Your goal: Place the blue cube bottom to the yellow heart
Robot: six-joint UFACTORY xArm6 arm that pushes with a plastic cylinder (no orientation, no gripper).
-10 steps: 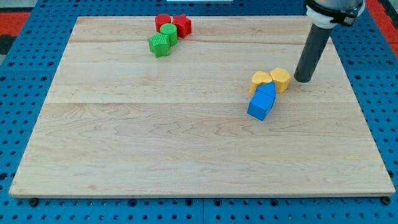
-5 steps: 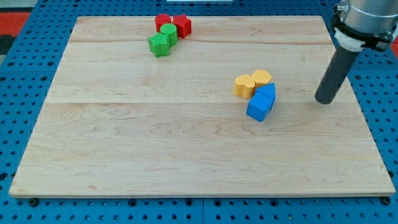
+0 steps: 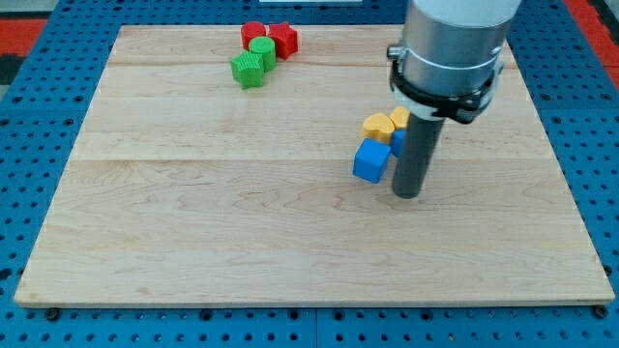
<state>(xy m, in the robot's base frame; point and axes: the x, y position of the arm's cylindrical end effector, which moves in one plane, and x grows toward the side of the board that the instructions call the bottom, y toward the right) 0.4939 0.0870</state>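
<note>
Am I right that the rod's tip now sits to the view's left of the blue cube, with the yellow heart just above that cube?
Not quite: the camera view shows my tip to the view's right of the blue cube, not its left. The yellow heart does sit just above that cube.

My tip [image 3: 408, 193] rests on the wooden board [image 3: 242, 232], right of centre. The blue cube [image 3: 371, 160] sits just beside it at ten o'clock. The yellow heart [image 3: 378, 127] touches the cube at its twelve o'clock. A second yellow block [image 3: 398, 118] sits at the heart's two o'clock, partly behind my rod, and another blue block [image 3: 397, 141] is mostly hidden at the cube's two o'clock. Well apart, near the view's top, two green blocks [image 3: 253, 60] touch, with two red blocks [image 3: 269, 37] against them at one o'clock
</note>
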